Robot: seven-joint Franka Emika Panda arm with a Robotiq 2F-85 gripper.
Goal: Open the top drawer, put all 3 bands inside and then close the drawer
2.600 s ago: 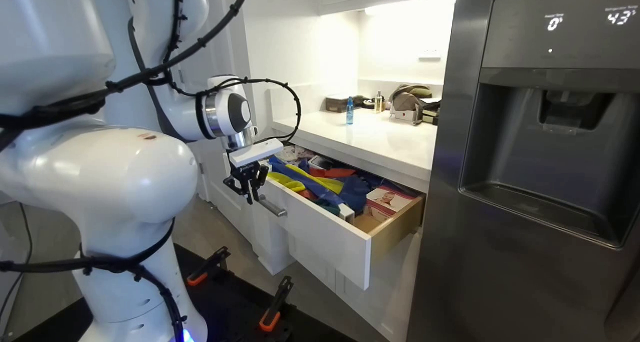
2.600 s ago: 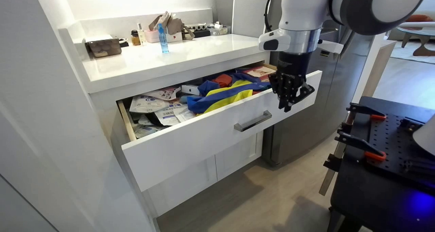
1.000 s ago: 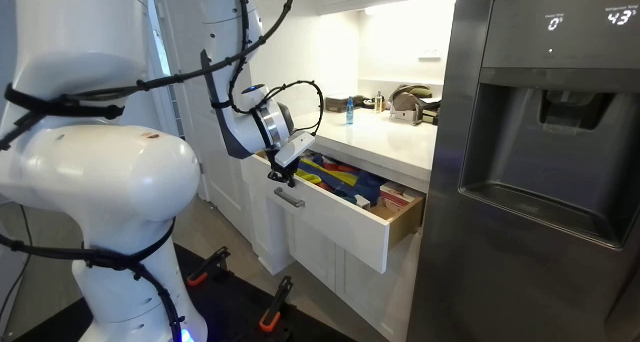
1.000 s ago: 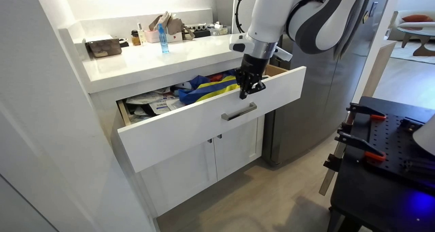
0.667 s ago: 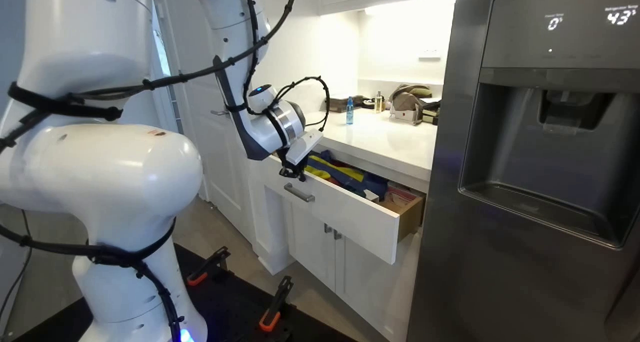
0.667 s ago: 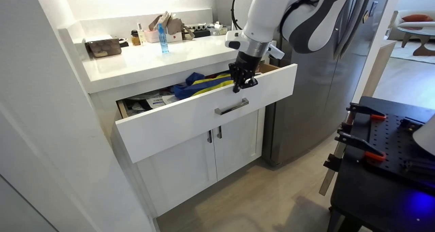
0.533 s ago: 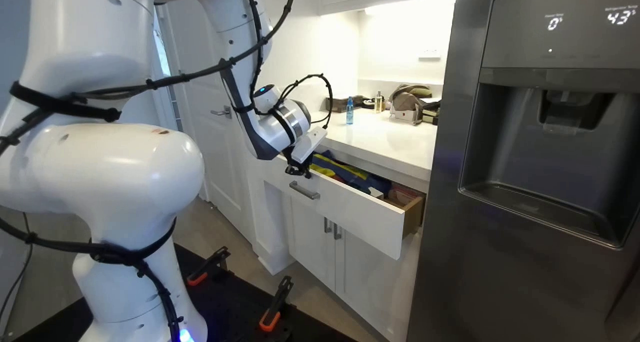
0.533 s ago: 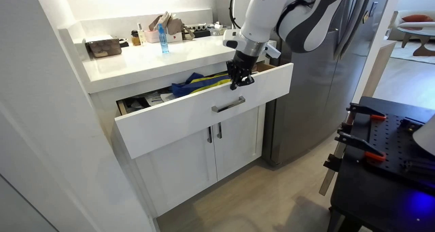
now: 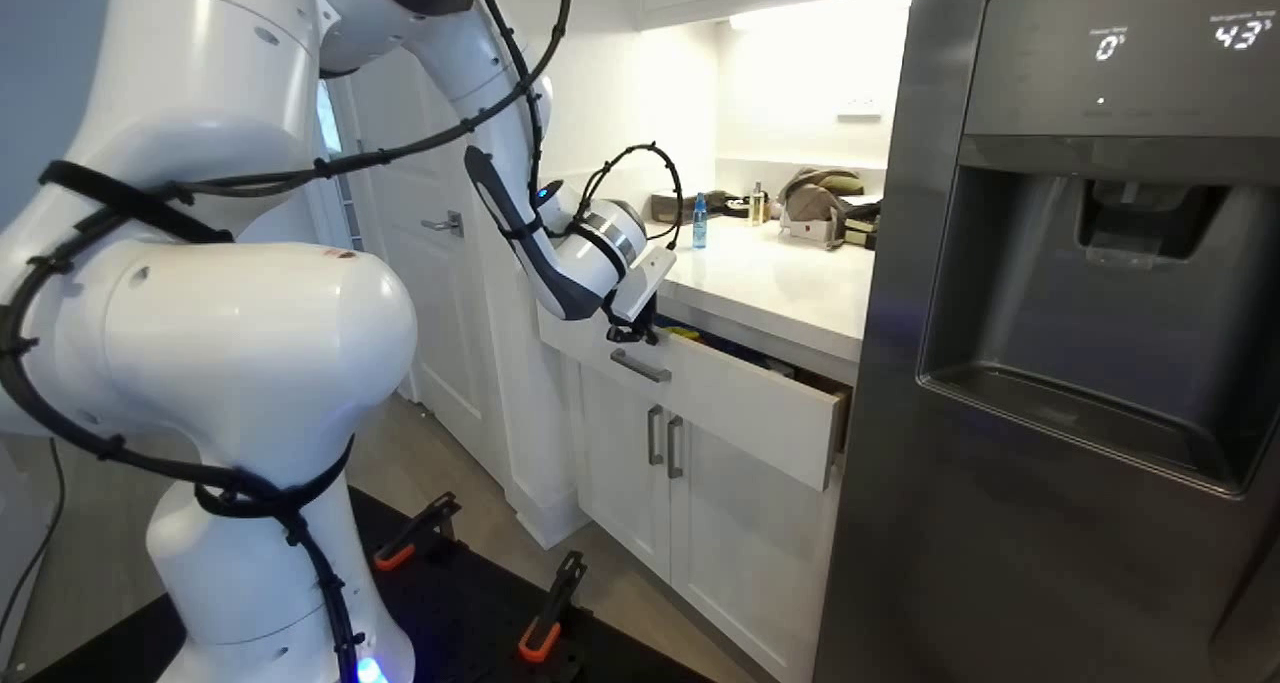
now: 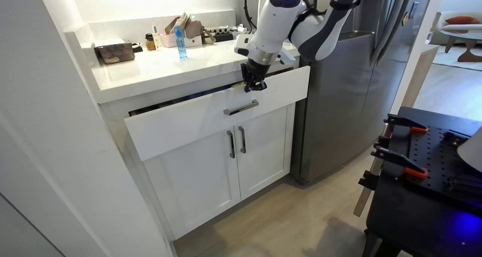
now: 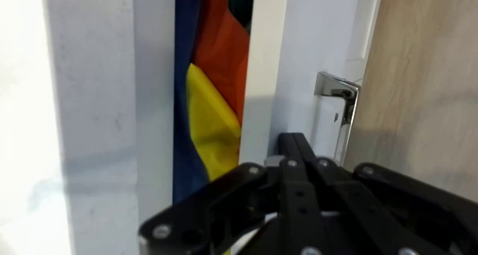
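The top drawer (image 10: 180, 127) stands partly out, with only a narrow gap left below the counter in both exterior views. Its white front carries a silver bar handle (image 9: 640, 365). Through the gap, the wrist view shows a yellow band (image 11: 211, 135) and an orange-red band (image 11: 224, 49) lying inside, beside a dark blue strip (image 11: 183, 143). My gripper (image 11: 292, 135) is shut with nothing between its fingers. Its tips rest against the outer face of the drawer front, just under the top edge and above the handle. The rest of the drawer's contents is mostly hidden.
A white counter (image 10: 203, 61) overhangs the drawer, with a blue bottle (image 10: 180, 42) and bags on it. Two cabinet doors (image 10: 196, 185) with vertical handles lie below. A dark steel fridge (image 9: 1050, 463) stands right beside the drawer. Clamps (image 9: 540, 613) sit on the robot's black table.
The drawer has slid inward and its gap has narrowed a lot, covering most of the contents. My shut gripper has moved toward the cabinet together with the drawer front.
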